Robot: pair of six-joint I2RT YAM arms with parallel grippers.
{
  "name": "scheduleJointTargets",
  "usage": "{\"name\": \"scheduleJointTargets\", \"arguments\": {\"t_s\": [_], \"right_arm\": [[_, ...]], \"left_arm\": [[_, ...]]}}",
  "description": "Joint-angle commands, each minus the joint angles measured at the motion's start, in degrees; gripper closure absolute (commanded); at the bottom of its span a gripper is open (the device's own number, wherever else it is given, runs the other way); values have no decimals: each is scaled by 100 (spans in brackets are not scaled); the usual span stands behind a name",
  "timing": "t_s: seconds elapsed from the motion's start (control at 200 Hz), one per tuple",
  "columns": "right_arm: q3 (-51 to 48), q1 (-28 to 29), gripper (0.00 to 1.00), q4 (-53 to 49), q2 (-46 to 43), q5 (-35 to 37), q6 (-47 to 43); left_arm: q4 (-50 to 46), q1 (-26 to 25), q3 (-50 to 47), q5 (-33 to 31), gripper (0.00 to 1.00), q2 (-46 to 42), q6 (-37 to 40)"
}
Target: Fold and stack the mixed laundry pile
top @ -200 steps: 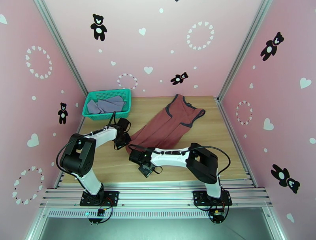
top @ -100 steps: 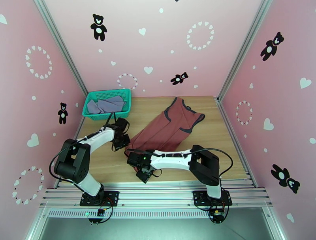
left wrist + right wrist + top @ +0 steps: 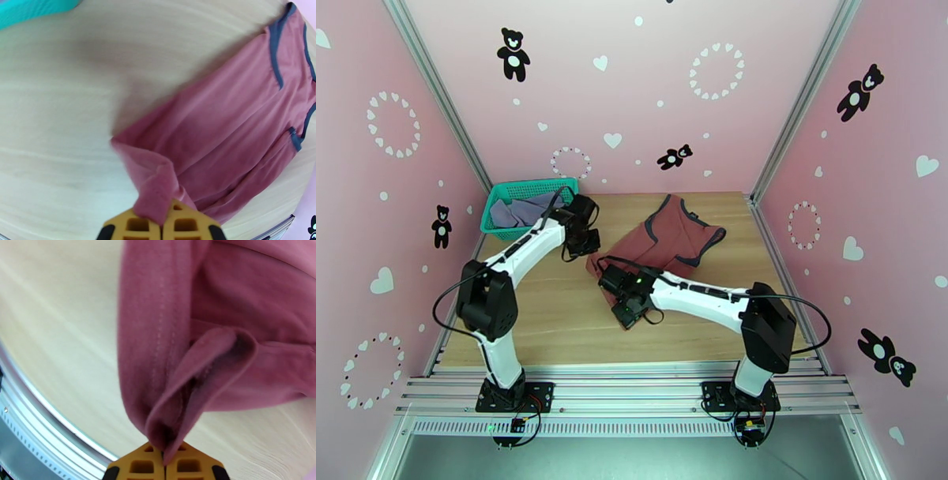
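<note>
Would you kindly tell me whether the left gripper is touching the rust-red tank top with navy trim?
Touching. The left wrist view shows the left gripper shut on a bunched corner of the rust-red tank top, with the cloth pinched between its jaws.

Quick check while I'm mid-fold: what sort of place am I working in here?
Probably a staged robot test booth, not a home: pink panel walls with teddy-bear stickers, aluminium frame rails along the near edge, and a small wooden table carrying a tank top and a teal basket.
</note>
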Motion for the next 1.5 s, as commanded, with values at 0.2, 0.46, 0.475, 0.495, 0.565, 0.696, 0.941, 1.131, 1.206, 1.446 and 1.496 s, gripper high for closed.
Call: {"name": "scheduleJointTargets", "arguments": {"t_s": [0.2, 0.46, 0.475, 0.495, 0.565, 0.696, 0.941, 1.131, 1.206, 1.446, 1.496], "right_arm": [[-94, -977, 100, -458, -217, 693, -553], [-49, -1558, 100, -366, 0, 1217, -719], [-49, -1583, 100, -343, 22, 1211, -726], [-61, -1614, 100, -317, 47, 1214, -727], [-67, -1691, 100, -229, 171, 1223, -727], [-71, -1747, 100, -69, 500, 1377, -634], [-110, -1762, 100, 231, 1020, 1977, -261], [-272, -1770, 100, 600, 1208, 2117, -73], [-308, -1771, 97, 703, 1268, 2192, -9], [-337, -1812, 57, 860, 1105, 2442, 207], [-310, -1839, 54, 852, 1016, 2501, 214]], "left_arm": [[-938, -233, 2525, 307, 100, 1786, 136], [-1180, -296, 4029, 550, 100, 2873, 127], [-1186, -289, 4067, 562, 100, 2912, 127], [-1172, -300, 4105, 575, 100, 2945, 127], [-1130, -296, 4204, 622, 100, 3090, 136], [-938, -303, 4220, 710, 100, 3266, 184], [-690, -297, 4204, 581, 100, 3454, 180], [-825, -296, 4359, 336, 80, 3647, 162], [-828, -296, 4352, 283, 62, 3670, 147], [-527, -292, 4376, 342, 38, 3549, -3], [-455, -295, 4403, 364, 35, 3497, -22]]}}
